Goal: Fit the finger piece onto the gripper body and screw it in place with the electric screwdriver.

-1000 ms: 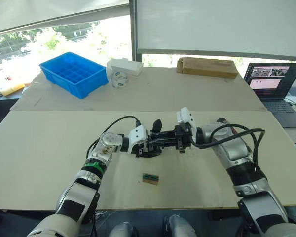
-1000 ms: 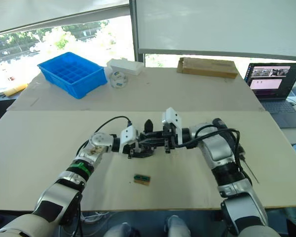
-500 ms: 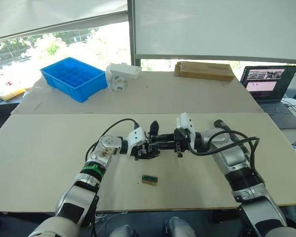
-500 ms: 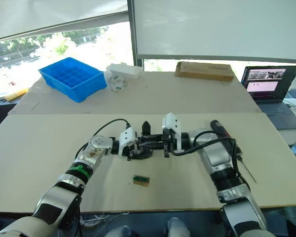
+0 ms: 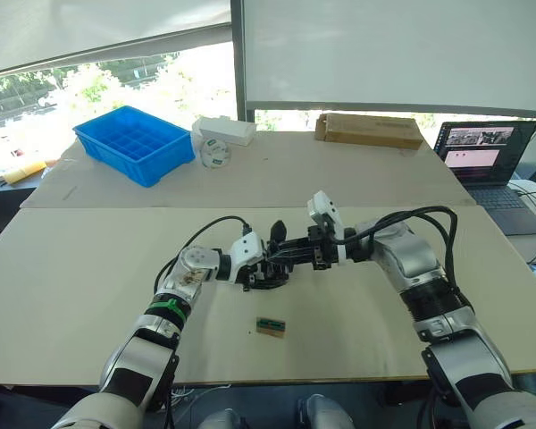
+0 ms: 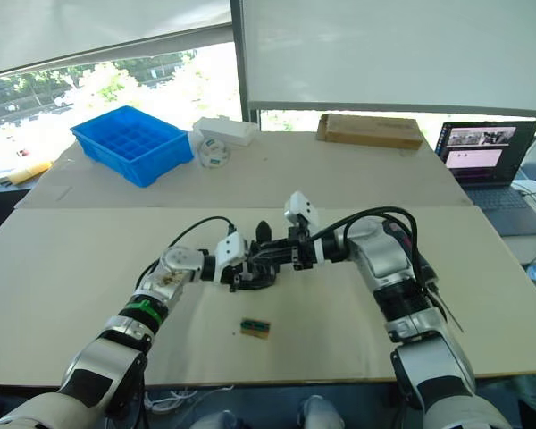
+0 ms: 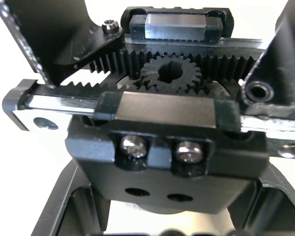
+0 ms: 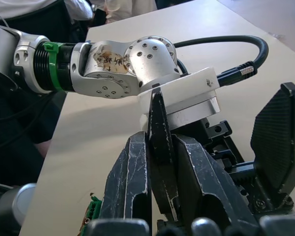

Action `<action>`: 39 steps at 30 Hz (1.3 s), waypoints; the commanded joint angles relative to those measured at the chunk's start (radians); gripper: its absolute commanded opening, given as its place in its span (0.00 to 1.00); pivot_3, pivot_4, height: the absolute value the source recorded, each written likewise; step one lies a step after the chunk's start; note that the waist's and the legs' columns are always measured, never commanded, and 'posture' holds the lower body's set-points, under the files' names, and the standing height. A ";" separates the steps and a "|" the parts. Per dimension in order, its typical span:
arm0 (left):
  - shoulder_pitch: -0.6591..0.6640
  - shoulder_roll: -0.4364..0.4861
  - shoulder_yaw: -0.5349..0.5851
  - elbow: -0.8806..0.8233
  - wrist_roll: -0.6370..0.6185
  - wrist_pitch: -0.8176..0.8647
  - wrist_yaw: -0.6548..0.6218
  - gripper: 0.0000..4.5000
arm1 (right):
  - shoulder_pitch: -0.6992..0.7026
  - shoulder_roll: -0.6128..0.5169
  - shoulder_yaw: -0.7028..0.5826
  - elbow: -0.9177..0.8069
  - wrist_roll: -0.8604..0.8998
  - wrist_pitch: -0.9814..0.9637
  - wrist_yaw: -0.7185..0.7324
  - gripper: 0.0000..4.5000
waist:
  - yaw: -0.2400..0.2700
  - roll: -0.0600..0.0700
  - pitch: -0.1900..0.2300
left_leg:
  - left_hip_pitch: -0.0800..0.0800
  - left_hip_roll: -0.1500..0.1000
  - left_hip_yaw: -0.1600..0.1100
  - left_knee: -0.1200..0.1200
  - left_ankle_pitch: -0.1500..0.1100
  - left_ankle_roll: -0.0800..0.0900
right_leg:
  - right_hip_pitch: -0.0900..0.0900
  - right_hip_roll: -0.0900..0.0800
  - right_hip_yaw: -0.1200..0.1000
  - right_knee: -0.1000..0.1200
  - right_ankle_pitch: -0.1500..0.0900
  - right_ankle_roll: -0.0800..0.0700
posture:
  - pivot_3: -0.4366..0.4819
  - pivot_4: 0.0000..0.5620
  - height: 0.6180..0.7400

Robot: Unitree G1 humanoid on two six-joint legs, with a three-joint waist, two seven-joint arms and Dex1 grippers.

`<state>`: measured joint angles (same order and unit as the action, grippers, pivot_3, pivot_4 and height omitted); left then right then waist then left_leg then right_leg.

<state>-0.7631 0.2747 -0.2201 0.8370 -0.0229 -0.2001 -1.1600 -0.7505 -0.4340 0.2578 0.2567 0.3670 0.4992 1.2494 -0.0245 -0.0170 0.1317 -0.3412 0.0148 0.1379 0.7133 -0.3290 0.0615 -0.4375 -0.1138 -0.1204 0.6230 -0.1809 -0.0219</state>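
At the table's middle my left gripper [image 5: 261, 272] is shut on the gripper body [image 5: 271, 266], whose one pointed finger [image 5: 278, 231] stands upright. The left wrist view shows the body's rack, gear and two screws [image 7: 160, 150] close up. My right gripper [image 8: 160, 140] is shut on the finger piece [image 8: 157, 132], a thin black blade clamped between its two fingers. It holds the blade just right of the body's top, touching or nearly so [image 5: 290, 255]. The electric screwdriver lies on the table behind my right forearm, mostly hidden; its thin bit [image 6: 439, 308] shows.
A small brown-and-green block [image 5: 271, 325] lies on the table in front of the grippers. At the back are a blue bin [image 5: 136, 138], a white box [image 5: 225, 130], a round white part [image 5: 217, 153] and a cardboard box [image 5: 369, 130]. A laptop [image 5: 487, 152] sits far right.
My right gripper has shifted left and tilted, its elbow swinging up, bringing the finger piece closer to the gripper body. The left gripper has stayed put. The camera moved slightly.
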 commanded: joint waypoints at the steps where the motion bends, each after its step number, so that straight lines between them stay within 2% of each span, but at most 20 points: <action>1: 0.005 0.010 0.004 -0.033 0.005 -0.003 0.004 0.53 | 0.133 -0.028 0.070 0.035 -0.109 0.056 -0.098 0.08 | 0.000 0.000 -0.001 | 0.000 0.000 0.000 0.000 0.000 0.000 | 0.000 0.000 0.000 0.000 0.000 0.000 | 0.48 0.27 0.98; 6: -0.004 -0.001 0.007 -0.024 0.009 -0.007 0.009 0.53 | 0.200 -0.042 0.043 0.008 -0.111 -0.015 -0.104 0.08 | 0.004 0.000 -0.001 | 0.001 0.000 0.000 -0.001 0.000 -0.001 | 0.001 0.000 0.000 -0.001 0.000 0.000 | 0.48 0.27 0.98; 18: -0.004 0.004 0.010 -0.026 0.012 -0.018 0.002 0.53 | 0.108 -0.071 0.155 0.111 -0.127 0.022 0.078 0.08 | 0.008 0.000 -0.002 | 0.002 0.000 0.000 -0.002 -0.001 0.000 | 0.001 0.000 -0.001 -0.003 -0.001 -0.001 | 0.48 0.27 0.98; 26: 0.003 0.004 0.011 -0.037 0.010 -0.013 0.001 0.53 | 0.098 -0.048 0.154 0.135 -0.148 -0.012 0.030 0.08 | 0.007 0.001 -0.002 | 0.002 0.001 -0.001 -0.003 -0.001 0.000 | 0.002 -0.001 -0.001 -0.005 0.000 -0.001 | 0.48 0.27 0.98; 31: 0.008 -0.001 0.008 -0.042 0.010 -0.013 -0.001 0.53 | 0.094 -0.057 0.176 0.056 -0.156 0.047 -0.003 0.08 | 0.006 0.001 -0.002 | 0.002 0.001 -0.001 -0.004 -0.002 -0.001 | 0.001 -0.001 -0.001 -0.005 0.000 -0.001 | 0.48 0.27 0.98; 33: 0.005 -0.008 0.006 -0.040 0.011 -0.012 0.001 0.53 | 0.069 -0.051 0.203 0.034 -0.172 0.114 -0.042 0.08 | 0.005 0.002 -0.003 | 0.002 0.001 -0.001 -0.004 -0.006 -0.008 | 0.001 -0.001 -0.001 -0.005 0.000 -0.001 | 0.48 0.27 0.98; 39: -0.004 -0.015 0.008 -0.033 0.011 -0.013 0.003 0.53 | 0.058 -0.070 0.241 0.063 -0.224 0.122 -0.055 0.08 | 0.004 0.004 -0.005 | 0.003 0.001 -0.002 -0.004 -0.007 -0.008 | 0.002 -0.001 -0.001 -0.005 0.000 -0.001 | 0.48 0.27 0.98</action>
<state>-0.7476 0.2676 -0.2147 0.8229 -0.0041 -0.2083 -1.1531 -0.7809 -0.4801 0.3135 0.2013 0.3247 0.5523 1.2502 -0.0206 -0.0127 0.1265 -0.3377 0.0162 0.1364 0.7093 -0.3367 0.0537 -0.4351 -0.1147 -0.1216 0.6180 -0.1814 -0.0225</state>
